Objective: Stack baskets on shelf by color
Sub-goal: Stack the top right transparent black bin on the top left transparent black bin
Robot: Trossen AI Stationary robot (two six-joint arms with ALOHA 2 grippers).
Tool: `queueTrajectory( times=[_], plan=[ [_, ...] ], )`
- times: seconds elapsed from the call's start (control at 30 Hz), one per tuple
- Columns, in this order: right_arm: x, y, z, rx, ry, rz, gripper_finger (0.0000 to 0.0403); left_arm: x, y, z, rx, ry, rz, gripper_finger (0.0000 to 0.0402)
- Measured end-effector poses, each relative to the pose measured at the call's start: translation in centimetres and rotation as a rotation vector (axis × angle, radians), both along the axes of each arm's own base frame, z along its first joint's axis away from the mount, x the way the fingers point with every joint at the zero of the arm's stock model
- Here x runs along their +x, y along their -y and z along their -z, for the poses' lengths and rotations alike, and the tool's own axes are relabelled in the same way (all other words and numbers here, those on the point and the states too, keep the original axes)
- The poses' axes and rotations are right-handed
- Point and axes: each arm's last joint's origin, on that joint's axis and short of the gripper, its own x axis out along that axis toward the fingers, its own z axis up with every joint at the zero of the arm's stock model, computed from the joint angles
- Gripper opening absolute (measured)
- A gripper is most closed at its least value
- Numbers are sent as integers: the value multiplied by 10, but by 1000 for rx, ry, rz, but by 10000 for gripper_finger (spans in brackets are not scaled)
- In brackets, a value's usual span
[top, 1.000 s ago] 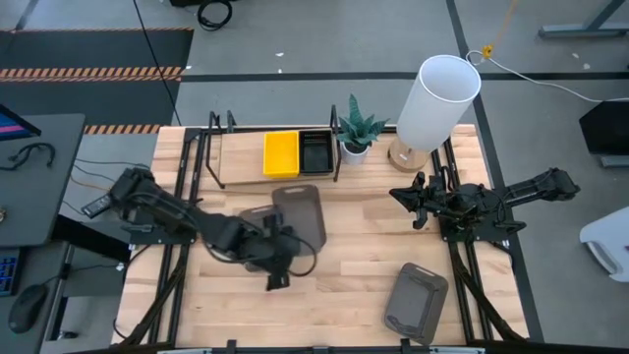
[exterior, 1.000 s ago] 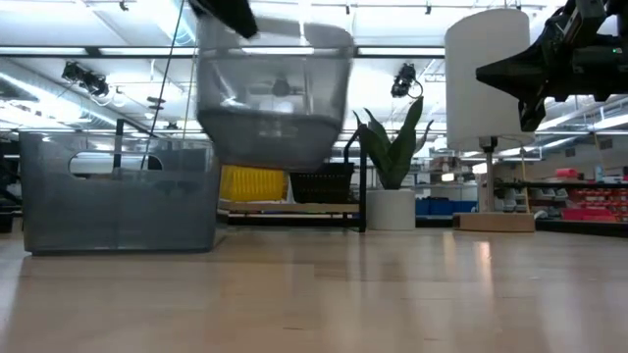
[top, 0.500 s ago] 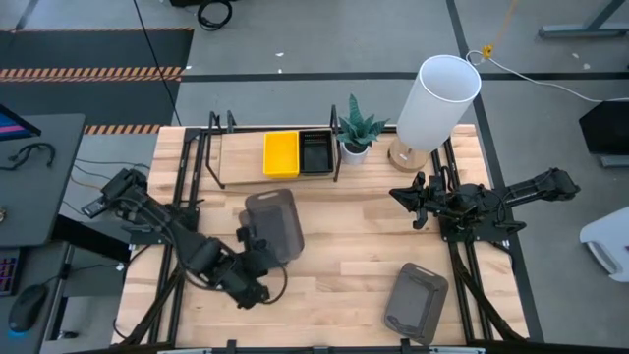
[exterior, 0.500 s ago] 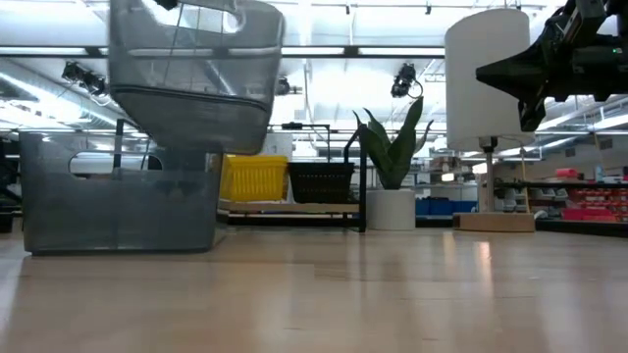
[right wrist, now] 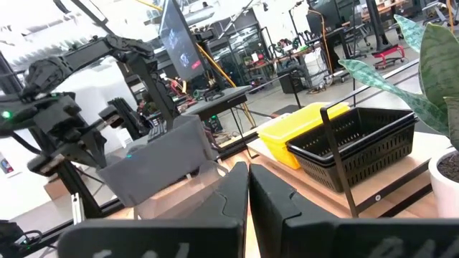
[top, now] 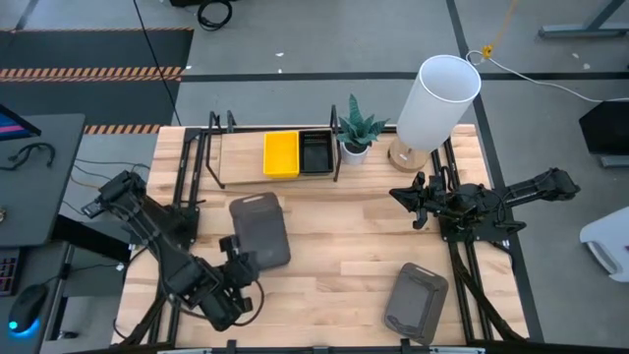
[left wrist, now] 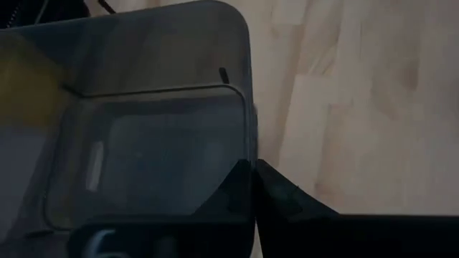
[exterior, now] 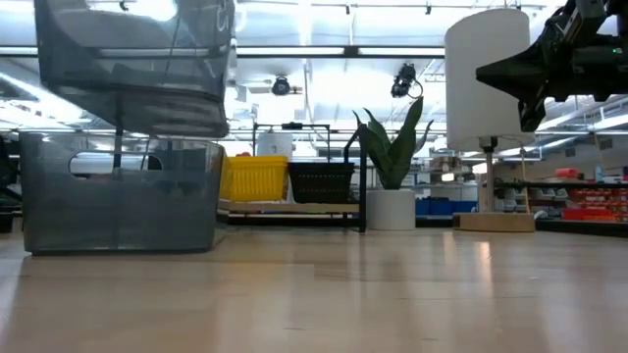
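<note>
Table seen from above: we are looking down on a wooden table [top: 334,246] with a low shelf [top: 241,157] along its far edge. On the shelf a yellow basket [top: 280,153] and a black basket [top: 315,152] are sitting side by side, with bare board to their left. Our left gripper [top: 243,258] is holding a grey basket [top: 259,229] by its near rim, lifted over the table near the shelf. A second grey basket [top: 416,301] is lying at the near right corner. Our right gripper [top: 411,199] is waiting over the table's right side, beside a plant pot [top: 355,149] and a white lamp [top: 435,101].

Level with the tabletop, the held grey basket [exterior: 132,64] is hanging in the air above a third grey basket [exterior: 120,192] standing on the table.

From the left wrist, our fingers are pinched together on the basket's rim [left wrist: 247,154], closed on it.

From the right wrist, the right fingers [right wrist: 283,197] are pressed together, holding nothing.

We judge the step is setting this basket down left of the table's centre. To do it well, we should be keeping it level and lowering it flat.
</note>
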Motion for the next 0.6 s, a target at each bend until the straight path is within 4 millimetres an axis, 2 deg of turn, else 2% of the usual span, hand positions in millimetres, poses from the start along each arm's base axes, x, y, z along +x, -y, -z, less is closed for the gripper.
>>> queueTrajectory(
  times=[0.17, 0.27, 0.43, 0.6],
  plan=[
    [0, 0, 0, 0, 0, 0, 19, -3, -4, 30, 36, -38, -1, 5],
    [0, 0, 0, 0, 0, 0, 19, 0, -4, 40, 32, -12, 19, 5],
    [0, 0, 0, 0, 0, 0, 19, 5, -3, 47, -11, -17, 61, 5],
    [0, 0, 0, 0, 0, 0, 19, 8, -2, 47, -28, -5, 82, 8]
  ],
)
